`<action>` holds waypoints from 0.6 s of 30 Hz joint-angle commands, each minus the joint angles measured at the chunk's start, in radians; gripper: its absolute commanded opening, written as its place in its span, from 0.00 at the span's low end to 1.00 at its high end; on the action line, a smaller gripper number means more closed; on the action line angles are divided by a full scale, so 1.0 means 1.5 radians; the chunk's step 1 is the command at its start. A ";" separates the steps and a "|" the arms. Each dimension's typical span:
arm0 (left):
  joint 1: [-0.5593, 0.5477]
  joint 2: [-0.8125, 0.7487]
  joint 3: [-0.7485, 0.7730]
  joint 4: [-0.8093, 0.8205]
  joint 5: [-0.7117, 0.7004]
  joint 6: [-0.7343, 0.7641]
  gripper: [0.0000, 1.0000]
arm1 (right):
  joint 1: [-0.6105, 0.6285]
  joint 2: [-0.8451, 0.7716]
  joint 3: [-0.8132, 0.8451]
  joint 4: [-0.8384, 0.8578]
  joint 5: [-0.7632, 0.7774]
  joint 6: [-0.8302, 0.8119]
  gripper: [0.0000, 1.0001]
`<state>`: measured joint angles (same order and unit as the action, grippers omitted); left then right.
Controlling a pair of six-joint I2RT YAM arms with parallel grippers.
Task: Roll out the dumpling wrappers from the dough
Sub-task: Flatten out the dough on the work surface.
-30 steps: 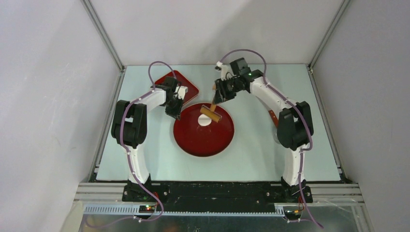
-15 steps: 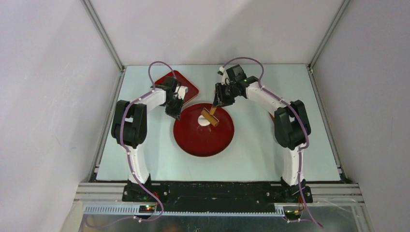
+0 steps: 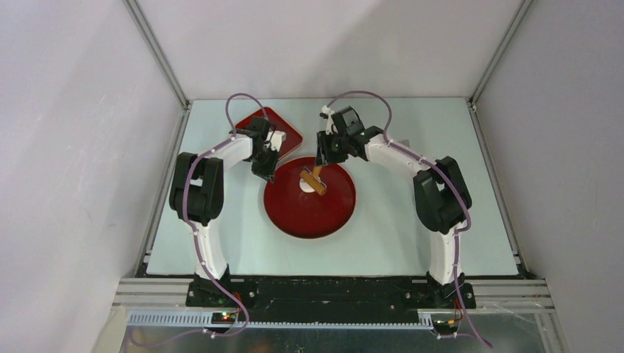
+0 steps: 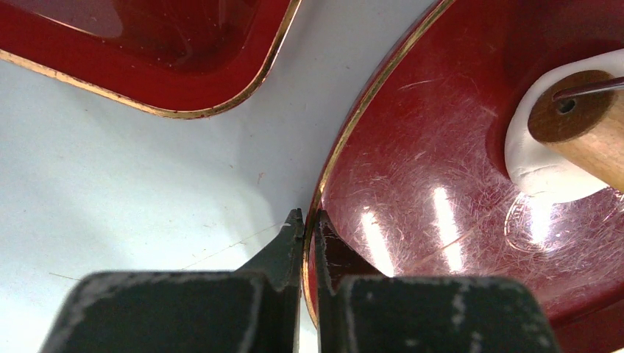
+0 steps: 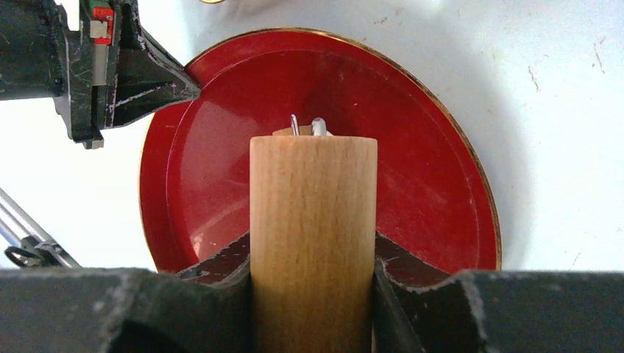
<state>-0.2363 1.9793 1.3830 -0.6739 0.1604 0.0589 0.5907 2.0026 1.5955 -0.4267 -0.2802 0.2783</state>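
your left gripper has its fingers squeezed together on the left rim of the round red plate, which sits near the middle of the table. the white dough lies on the plate's far part, under the wooden roller. your right gripper grips that roller tight.

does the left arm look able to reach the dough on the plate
Probably not yet: the left gripper is shut on the round plate rim, and the rolling pin sits on the dough.
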 commanded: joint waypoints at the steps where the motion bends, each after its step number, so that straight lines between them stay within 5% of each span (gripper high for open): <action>1: 0.004 0.020 0.008 0.020 -0.022 -0.010 0.00 | 0.042 0.053 -0.060 -0.028 0.073 -0.044 0.00; 18: 0.008 0.019 0.007 0.020 -0.014 -0.009 0.00 | 0.130 0.015 -0.146 0.036 0.098 -0.073 0.00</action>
<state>-0.2344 1.9793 1.3830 -0.6739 0.1635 0.0589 0.7063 1.9530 1.4811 -0.2237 -0.1310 0.2077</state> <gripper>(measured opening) 0.066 0.381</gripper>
